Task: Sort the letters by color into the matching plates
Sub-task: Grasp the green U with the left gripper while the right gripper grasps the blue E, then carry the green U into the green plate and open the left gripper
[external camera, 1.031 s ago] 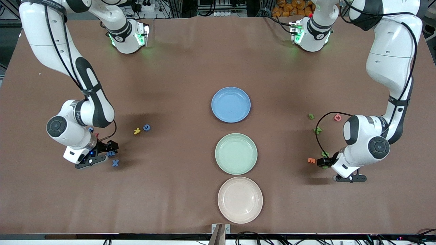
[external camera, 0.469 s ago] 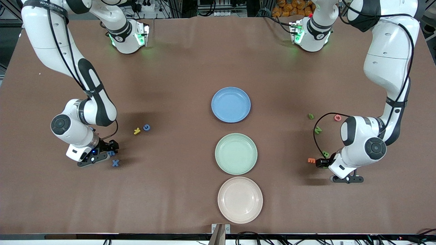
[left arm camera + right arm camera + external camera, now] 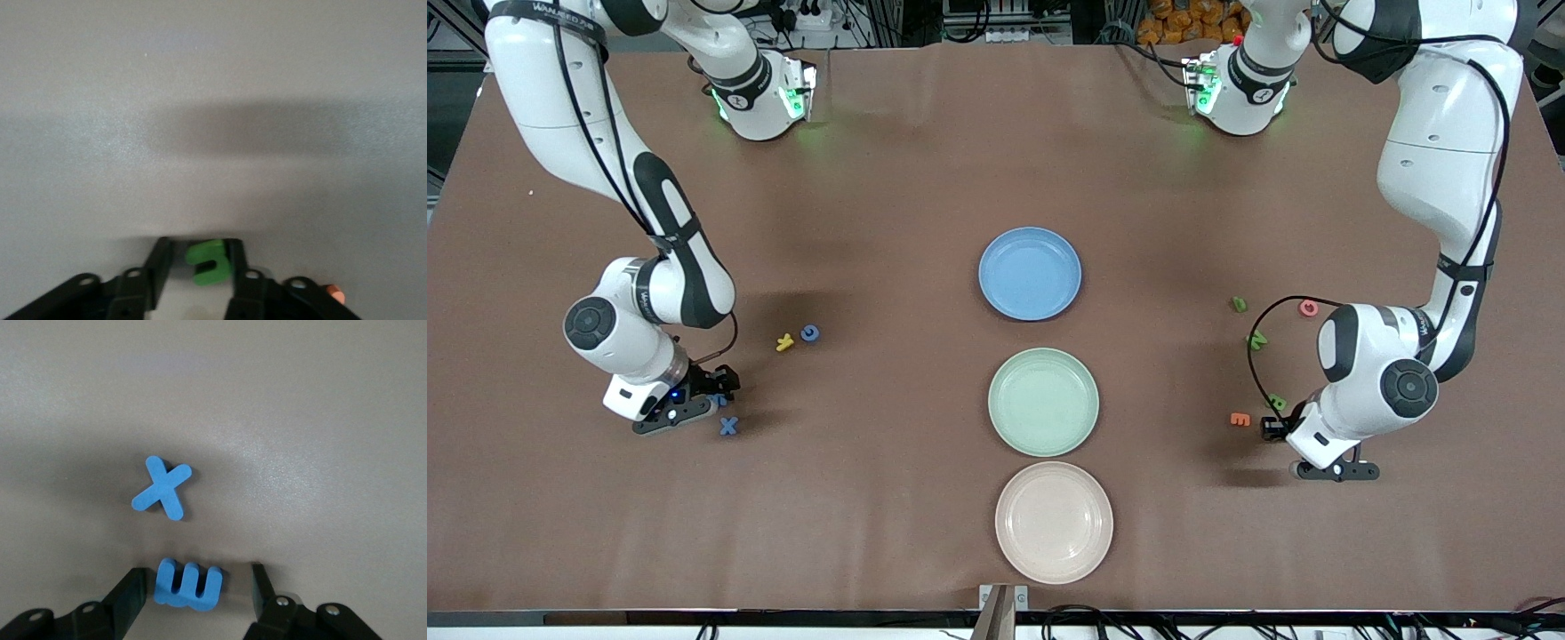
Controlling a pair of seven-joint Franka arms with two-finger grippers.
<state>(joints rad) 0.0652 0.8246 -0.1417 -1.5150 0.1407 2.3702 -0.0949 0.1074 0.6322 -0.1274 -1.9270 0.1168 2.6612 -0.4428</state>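
The blue plate (image 3: 1030, 273) and the green plate (image 3: 1043, 401) lie empty mid-table. My right gripper (image 3: 197, 577) is down at the table, open around a blue letter E (image 3: 189, 585); one finger touches it and the other stands apart. A blue X (image 3: 163, 488) lies just past it, also seen on the table (image 3: 728, 426). My left gripper (image 3: 198, 248) is open around a green letter (image 3: 208, 261), which rests against one finger with a gap to the other. Another blue letter (image 3: 809, 333) and three green letters (image 3: 1256, 340) lie loose.
A cream plate (image 3: 1054, 522) sits nearest the front camera. A yellow Y (image 3: 784, 342) lies beside the round blue letter. An orange E (image 3: 1240, 419) lies close to the left gripper (image 3: 1272, 431), and a pink O (image 3: 1308, 308) lies farther from the camera.
Both hands have settled a little lower over their letters. The left hand now covers the green letter that showed beside it a second ago.
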